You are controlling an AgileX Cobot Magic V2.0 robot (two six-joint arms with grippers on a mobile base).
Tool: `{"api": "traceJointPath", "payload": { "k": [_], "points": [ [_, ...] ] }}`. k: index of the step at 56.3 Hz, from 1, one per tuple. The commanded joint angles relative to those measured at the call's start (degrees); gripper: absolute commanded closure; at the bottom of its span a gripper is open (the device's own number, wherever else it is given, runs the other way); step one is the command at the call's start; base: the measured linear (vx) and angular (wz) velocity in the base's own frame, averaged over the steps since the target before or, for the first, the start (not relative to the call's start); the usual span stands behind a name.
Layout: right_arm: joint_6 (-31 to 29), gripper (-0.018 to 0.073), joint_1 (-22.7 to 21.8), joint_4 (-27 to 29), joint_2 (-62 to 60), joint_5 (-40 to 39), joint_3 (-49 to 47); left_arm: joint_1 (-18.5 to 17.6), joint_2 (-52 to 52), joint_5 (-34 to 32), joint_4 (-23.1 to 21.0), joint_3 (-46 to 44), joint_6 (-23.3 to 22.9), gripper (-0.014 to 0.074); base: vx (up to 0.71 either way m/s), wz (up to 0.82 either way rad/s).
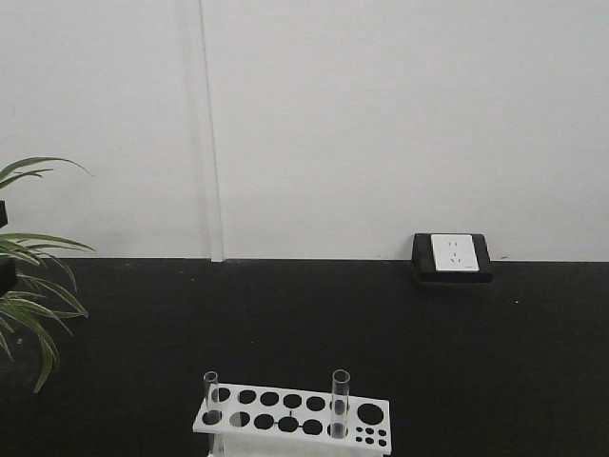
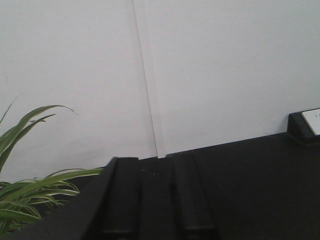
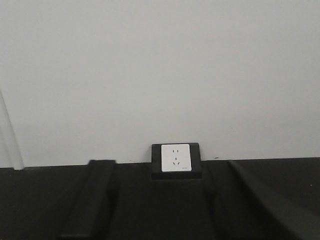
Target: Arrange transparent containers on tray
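Two clear glass test tubes stand upright in a white rack [image 1: 290, 419] at the bottom edge of the front view, one at its left end [image 1: 210, 392] and one right of centre [image 1: 340, 400]. The yellow tray is out of view. Only a sliver of my left gripper shows in the front view, at the left edge. In the left wrist view my left gripper [image 2: 154, 161] points at the wall, its dark fingers a small gap apart with nothing between them. My right gripper [image 3: 167, 165] is spread wide in the right wrist view and holds nothing.
A white wall with a black lower band fills all views. A white socket on a black block [image 1: 452, 255] sits at the right. A green plant [image 1: 24, 286] leans in from the left. The rack has several vacant holes.
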Motion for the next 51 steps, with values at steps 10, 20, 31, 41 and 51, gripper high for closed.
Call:
{"api": "traceJointPath", "payload": {
  "k": [10,20,31,41,51],
  "points": [
    [-0.51,-0.017,-0.27,-0.48,0.16,-5.39,-2.22,-0.2,-0.35,-4.02,-0.35,-2.19,-0.55,-0.0006,0.0,0.0],
    [-0.02,-0.0148,-0.24,1.42,0.16,-8.52,-2.22,-0.2,-0.29,-5.15,-0.72,-2.19,-2.12,-0.0011,0.0,0.0],
    [-1.93,-0.0093,-0.19,-4.34,0.21,-11.17,-2.15,-0.2,0.54,-7.68,1.23,-1.62,-2.4,0.0025,0.0,0.0],
    [-1.59,-0.0051,2.9,-8.47,0.16,-13.4,1.08,-0.25,0.49,-14.73,3.13,4.51,-1.57,0.0074,0.0,0.0],
    [-1.59,-0.0028,10.15,-9.8,0.16,-21.2,10.21,-0.81,0.49,-21.11,3.13,13.94,-1.89,0.0118,0.0,0.0]
  ]
}}
